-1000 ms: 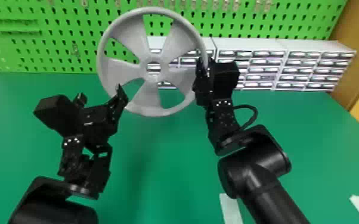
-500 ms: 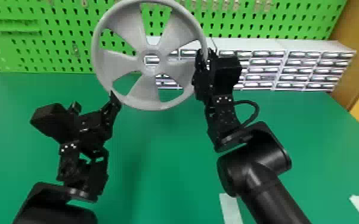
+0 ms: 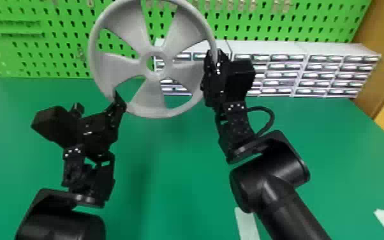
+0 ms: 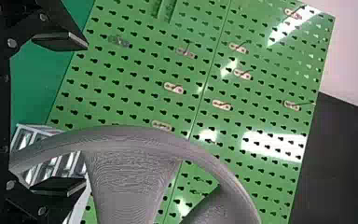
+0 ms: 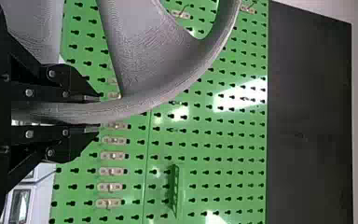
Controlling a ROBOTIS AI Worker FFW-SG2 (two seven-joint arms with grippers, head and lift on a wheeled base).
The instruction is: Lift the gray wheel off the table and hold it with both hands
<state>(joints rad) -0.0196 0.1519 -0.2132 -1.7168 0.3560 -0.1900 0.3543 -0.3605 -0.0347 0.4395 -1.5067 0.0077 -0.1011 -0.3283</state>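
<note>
The gray wheel is held upright above the table, its right rim in my right gripper. In the right wrist view, my right gripper has a finger on each side of the wheel's rim, shut on it. My left gripper stands open at the lower left of the wheel, one fingertip overlapping the rim. In the left wrist view the fingers of my left gripper are wide apart, with the wheel's rim passing between their lines, nearer one finger; contact cannot be told.
White drawer units line the back of the green table, behind the wheel and right gripper. A green pegboard with small hooks rises behind. White tape strips mark the table's front right.
The wheel has risen and shifted slightly left, its left side swinging most, while the right gripper kept hold of the rim. My left gripper has moved a little to the left, staying open.
</note>
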